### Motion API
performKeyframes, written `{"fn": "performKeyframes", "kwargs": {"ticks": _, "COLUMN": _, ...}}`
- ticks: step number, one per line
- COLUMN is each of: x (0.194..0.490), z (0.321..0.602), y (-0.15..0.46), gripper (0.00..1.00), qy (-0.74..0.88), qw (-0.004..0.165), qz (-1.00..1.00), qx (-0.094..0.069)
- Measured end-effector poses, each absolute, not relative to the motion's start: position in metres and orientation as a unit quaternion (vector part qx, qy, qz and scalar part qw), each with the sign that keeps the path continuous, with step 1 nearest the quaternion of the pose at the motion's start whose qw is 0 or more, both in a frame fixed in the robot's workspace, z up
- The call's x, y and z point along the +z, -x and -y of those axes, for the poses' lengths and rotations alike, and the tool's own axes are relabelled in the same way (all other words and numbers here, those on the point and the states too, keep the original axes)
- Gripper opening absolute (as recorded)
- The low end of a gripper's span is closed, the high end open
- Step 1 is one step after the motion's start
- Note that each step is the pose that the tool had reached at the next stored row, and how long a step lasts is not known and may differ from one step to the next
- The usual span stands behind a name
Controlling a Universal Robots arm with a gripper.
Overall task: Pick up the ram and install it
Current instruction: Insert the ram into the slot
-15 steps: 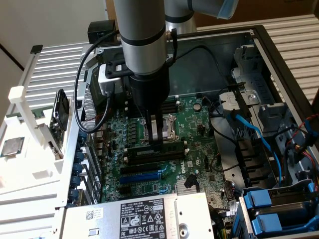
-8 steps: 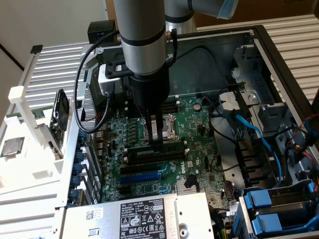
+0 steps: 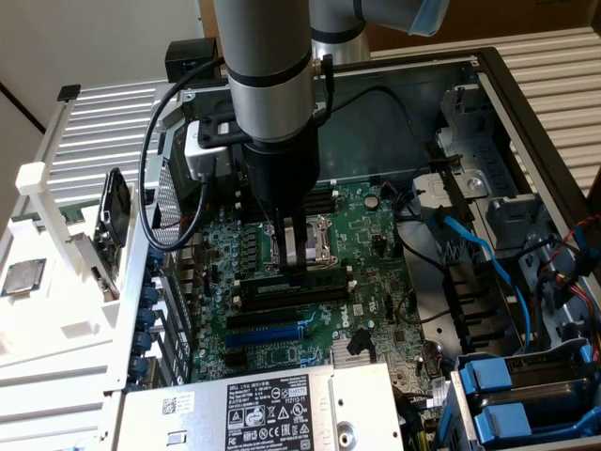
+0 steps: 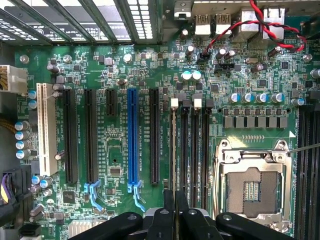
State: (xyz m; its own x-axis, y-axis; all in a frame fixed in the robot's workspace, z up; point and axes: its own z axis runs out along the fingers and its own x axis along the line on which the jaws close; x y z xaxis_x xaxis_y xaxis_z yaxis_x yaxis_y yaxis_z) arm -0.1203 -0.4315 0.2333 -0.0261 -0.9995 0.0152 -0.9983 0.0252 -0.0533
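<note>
- The gripper (image 3: pixel 293 256) stands low over the motherboard (image 4: pixel 117 145), its fingers pinched nearly together on the top edge of the ram (image 3: pixel 329 275).
- From the wrist view the ram (image 4: pixel 173 150) shows edge-on, a thin line in the memory slot nearest the long black card slot, running up from between the fingers.
- From where I stand this looks like the seating step. To do it well, I'd say keep the stick dead upright and in line with the slot, and press evenly so neither end rides high.
- A tilt could jam it against the end clips.
- Count: one ram stick, more than four memory slots (image 4: pixel 185 150), one blue card slot (image 4: pixel 132 135), one white card slot (image 4: pixel 46 130), one open processor socket (image 4: pixel 252 190).
</note>
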Motion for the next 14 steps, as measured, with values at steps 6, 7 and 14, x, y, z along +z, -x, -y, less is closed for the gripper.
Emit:
{"fn": "performKeyframes", "kwargs": {"ticks": 6, "x": 0.2329, "z": 0.4314, "y": 0.1203, "gripper": 0.13, "qy": 0.696, "qw": 0.013, "qz": -0.717, "qx": -0.024}}
{"fn": "performKeyframes", "kwargs": {"ticks": 7, "x": 0.2328, "z": 0.4314, "y": 0.1203, "gripper": 0.13, "qy": 0.697, "qw": 0.013, "qz": -0.717, "qx": -0.024}}
{"fn": "performKeyframes", "kwargs": {"ticks": 14, "x": 0.2321, "z": 0.4297, "y": 0.1203, "gripper": 0.13, "qy": 0.697, "qw": 0.013, "qz": -0.717, "qx": -0.024}}
